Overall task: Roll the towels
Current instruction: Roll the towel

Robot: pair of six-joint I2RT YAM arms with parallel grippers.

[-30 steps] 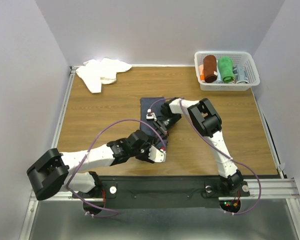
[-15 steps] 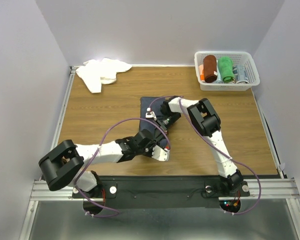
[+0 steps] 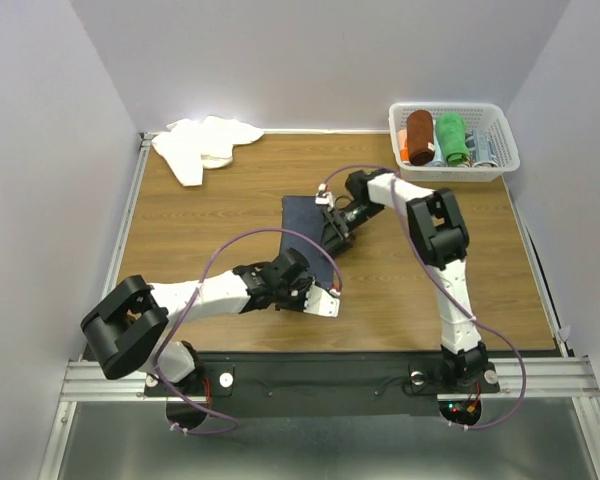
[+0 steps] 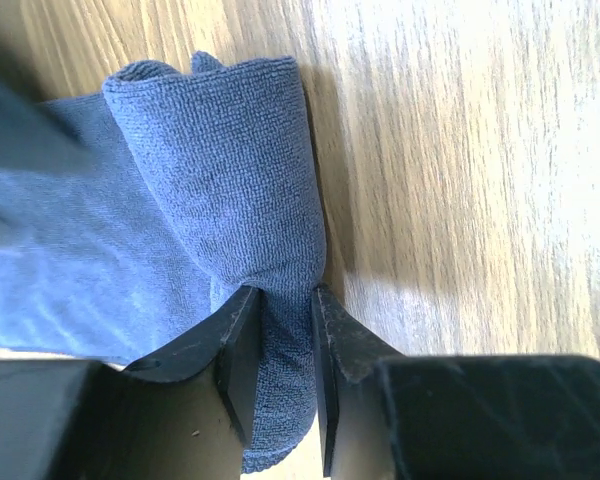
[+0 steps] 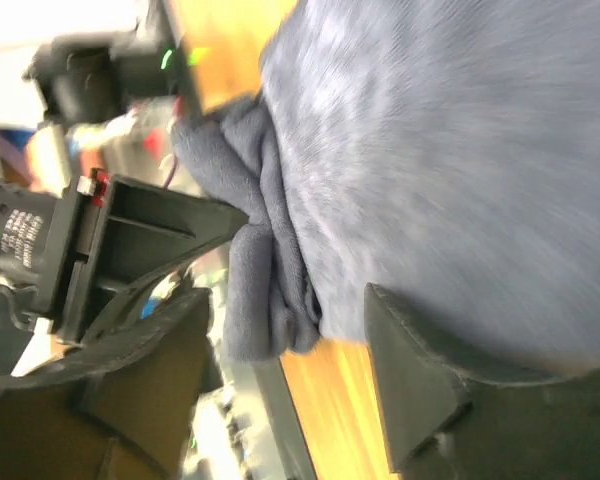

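Dark slate blue-grey cloth towel [image 3: 302, 215] flat on brown wooden table [image 3: 180, 240], near end rolled. Left gripper [image 4: 280, 300] pinched tight on roll [image 4: 245, 190]; roll's long way points straight out from its 2 fingers. Right gripper [image 5: 280, 345] wide open, holds nothing, just above same roll. Plain white cloth towel [image 3: 205, 145] bunched in far-left corner.

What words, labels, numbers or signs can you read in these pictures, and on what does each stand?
None can be read.
White print on a black casing, right wrist view: too blurred to read.
Any labels inside the basket, top view: too small to read.
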